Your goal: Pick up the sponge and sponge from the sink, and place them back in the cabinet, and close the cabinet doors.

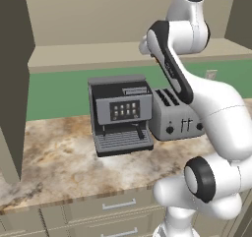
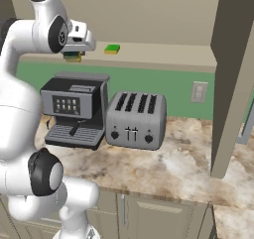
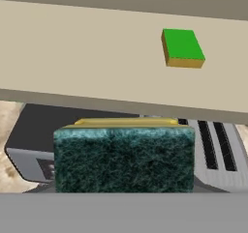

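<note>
Nearest me, the mottled brown marble countertop [image 2: 163, 168] carries one grey-and-black espresso machine [image 2: 74, 111] and one silver four-slot toaster [image 2: 135, 120]. Behind them runs a green wall. I see my pincer [image 2: 74, 54] clenched on the dark green-topped yellow sponge [image 3: 123, 157] at the front edge of the beige cabinet shelf [image 3: 87, 63]. One bright green-topped yellow sponge [image 3: 181, 48] lies farther in on that shelf. Two sponges in all.

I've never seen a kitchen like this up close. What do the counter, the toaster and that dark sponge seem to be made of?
Counter: looks like polished stone, mottled beige and brown veining. Toaster: seems brushed metal, an even matte grey with dark slots and knobs. Dark sponge: fibrous dark green scouring pad on a yellow, likely foam, base.
</note>
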Tool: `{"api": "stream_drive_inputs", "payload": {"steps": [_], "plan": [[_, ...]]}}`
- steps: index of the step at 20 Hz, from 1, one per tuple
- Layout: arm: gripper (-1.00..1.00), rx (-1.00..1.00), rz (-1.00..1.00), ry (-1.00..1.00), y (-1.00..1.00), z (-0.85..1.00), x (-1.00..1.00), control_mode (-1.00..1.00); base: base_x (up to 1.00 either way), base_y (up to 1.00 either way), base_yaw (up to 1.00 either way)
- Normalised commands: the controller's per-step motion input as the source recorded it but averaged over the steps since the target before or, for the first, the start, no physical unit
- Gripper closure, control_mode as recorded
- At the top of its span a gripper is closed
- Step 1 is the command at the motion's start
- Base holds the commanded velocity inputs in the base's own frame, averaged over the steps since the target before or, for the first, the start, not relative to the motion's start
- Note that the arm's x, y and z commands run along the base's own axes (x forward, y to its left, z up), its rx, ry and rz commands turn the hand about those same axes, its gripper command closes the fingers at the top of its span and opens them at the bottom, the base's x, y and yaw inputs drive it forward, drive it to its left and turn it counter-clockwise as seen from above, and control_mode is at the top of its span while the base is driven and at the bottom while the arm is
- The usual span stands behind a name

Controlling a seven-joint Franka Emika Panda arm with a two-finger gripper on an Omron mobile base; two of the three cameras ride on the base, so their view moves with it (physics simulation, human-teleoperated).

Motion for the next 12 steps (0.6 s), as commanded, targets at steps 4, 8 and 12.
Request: {"api": "stream_drive_inputs", "payload": {"steps": [4,8,12], "plan": [[1.0,0.0,0.0,-0.03,0.0,-0.05,0.27,-1.0,0.0,0.0,0.0],[1.0,0.0,0.0,0.0,0.0,0.0,0.31,-1.0,0.0,0.0,0.0],[1.0,0.0,0.0,0.0,0.0,0.0,0.32,-1.0,0.0,0.0,0.0]]}}
